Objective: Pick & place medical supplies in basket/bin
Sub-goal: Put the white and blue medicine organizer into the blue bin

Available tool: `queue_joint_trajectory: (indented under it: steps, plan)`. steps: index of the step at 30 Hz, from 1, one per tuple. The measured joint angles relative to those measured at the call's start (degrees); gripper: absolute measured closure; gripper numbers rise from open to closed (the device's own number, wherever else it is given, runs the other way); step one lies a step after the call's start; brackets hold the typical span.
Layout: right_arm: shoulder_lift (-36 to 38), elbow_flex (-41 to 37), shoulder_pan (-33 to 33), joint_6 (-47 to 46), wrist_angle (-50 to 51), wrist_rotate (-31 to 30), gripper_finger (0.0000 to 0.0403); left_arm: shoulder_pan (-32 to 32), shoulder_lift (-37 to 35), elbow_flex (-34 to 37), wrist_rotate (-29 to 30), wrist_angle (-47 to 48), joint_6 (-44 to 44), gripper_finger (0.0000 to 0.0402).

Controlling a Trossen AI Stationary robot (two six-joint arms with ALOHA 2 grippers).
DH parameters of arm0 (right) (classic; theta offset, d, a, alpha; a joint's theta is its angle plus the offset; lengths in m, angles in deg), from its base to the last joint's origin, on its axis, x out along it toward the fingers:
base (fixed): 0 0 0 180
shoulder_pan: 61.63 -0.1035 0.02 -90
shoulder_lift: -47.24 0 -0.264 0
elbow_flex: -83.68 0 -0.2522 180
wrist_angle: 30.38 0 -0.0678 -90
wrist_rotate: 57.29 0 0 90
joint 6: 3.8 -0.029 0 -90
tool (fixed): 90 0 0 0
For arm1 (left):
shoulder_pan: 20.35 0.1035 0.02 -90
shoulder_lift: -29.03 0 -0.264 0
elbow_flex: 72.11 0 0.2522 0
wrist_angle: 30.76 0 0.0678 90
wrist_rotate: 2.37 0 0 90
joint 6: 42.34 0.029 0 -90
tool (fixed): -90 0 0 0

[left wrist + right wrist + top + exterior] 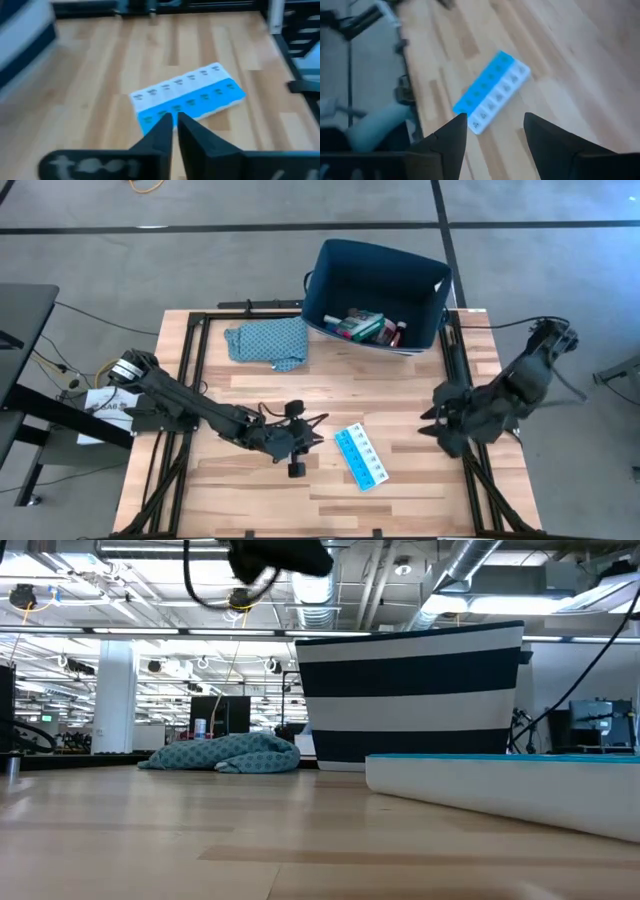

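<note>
Blue pill organiser [361, 457] lies alone on the bare wood of the counter [250, 495], at about 5 o'clock from the middle — the one supply not yet put away, as far as I can judge. The bin [330, 265] stands at 12 o'clock on the far edge, and inside it the high view shows a small heap of items [365, 327]: something green and red, something white, a dark red piece. So most of the work looks done, and only the organiser is left. A teal cloth [268, 341] sits crumpled at 11 o'clock, just beside the bin; it is no supply and may stay.

The left hand [297, 442] hovers near the organiser, on its 9 o'clock side, and does not touch it. Its wrist view shows the fingers [161, 134] clenched together, nothing between them, pointed at the organiser's near end. The right hand [437, 428] waits at 3 o'clock by the counter's edge — released, its fingers [451, 139] half open and empty, with the organiser in sight beyond them.

Only the high view looks into the bin. The low view sees just its outer wall, striped dark and white, with the organiser's white side close in front and the cloth behind. Lid lettering on the organiser shows only in the high and wrist views, too blurred to read.
</note>
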Motion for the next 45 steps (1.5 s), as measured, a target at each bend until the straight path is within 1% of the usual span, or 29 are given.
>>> queue_joint_trajectory:
  steps: [1,3,5,7,9,11,13,14,17,21,25,27,31,32,34,36,38,40,43,45]
  plan:
    - [0.0,-2.6,-0.5,-3.9,-0.7,-0.4,0.021,0.4,0.0,1.8,-1.7,-3.0,0.0,0.0392]
    - [-0.6,-7.6,-0.7,-9.7,-2.4,-0.4,0.0209,1.2,0.0,5.4,-3.1,-8.8,0.0,0.0395]
    - [-1.8,-11.7,-0.2,-12.1,-6.2,-0.2,0.021,1.6,0.0,8.1,-2.6,-13.3,0.0,0.0397]
    - [-3.2,-15.3,0.4,-13.7,-12.0,0.0,0.0212,2.2,0.0,10.0,-2.3,-16.5,0.0,0.04]
    - [-4.3,-18.1,0.6,-13.9,-20.0,0.1,0.0214,2.4,0.9,10.5,-2.3,-19.3,-0.1,0.0401]
    - [-5.5,-20.5,0.6,-13.0,-28.4,0.2,0.0216,2.6,3.4,10.4,-2.5,-24.5,0.3,0.0401]
    - [-7.2,-22.0,1.2,-12.3,-33.9,1.4,0.0216,2.6,7.7,9.3,-4.7,-30.4,3.5,0.0401]
    - [-8.4,-22.3,1.7,-12.2,-35.8,2.1,0.0216,2.5,9.8,8.2,-5.6,-31.4,5.7,0.0401]
    - [-12.1,-22.6,2.6,-12.4,-36.8,3.1,0.0213,2.5,15.1,4.0,-6.2,-30.3,8.7,0.0401]
    - [-17.5,-22.6,3.9,-14.9,-36.7,4.2,0.0211,3.3,19.7,-0.2,-8.2,-29.1,7.5,0.0401]
    - [-22.8,-22.6,5.0,-15.1,-36.9,3.3,0.0211,3.2,22.6,-2.3,-7.9,-26.1,6.4,0.0401]
    - [-25.4,-22.7,6.1,-15.0,-38.0,2.9,0.021,3.2,22.7,-2.6,-6.6,-24.7,6.4,0.0401]
    - [-29.3,-22.6,8.9,-14.2,-38.2,5.7,0.0209,3.5,23.4,-2.8,-0.7,-22.1,4.3,0.0401]
    - [-30.2,-22.6,9.5,-13.5,-38.2,6.3,0.0209,3.7,23.7,-2.7,-0.5,-21.2,3.6,0.0401]
    - [-31.4,-22.7,10.7,-12.2,-38.6,7.6,0.0209,4.0,25.1,-2.9,-0.6,-21.7,2.8,0.0401]
    - [-32.1,-22.7,11.9,-9.8,-40.3,9.1,0.0209,4.1,25.4,-2.7,-0.5,-19.7,2.7,0.0401]
    - [-32.7,-22.6,13.1,-7.6,-42.5,10.2,0.0209,4.6,26.3,-2.9,-0.1,-20.5,0.9,0.0401]
    - [-32.8,-22.6,14.2,-5.2,-44.3,11.6,0.0211,5.0,26.4,-2.8,1.0,-20.4,-0.5,0.0401]
    - [-33.2,-22.6,15.8,-2.7,-46.5,14.1,0.0211,5.3,26.9,-2.9,0.9,-20.3,-0.5,0.0401]
    - [-33.2,-22.6,16.9,-1.6,-48.1,16.2,0.0209,5.2,27.0,-3.0,1.5,-18.4,-1.2,0.0401]
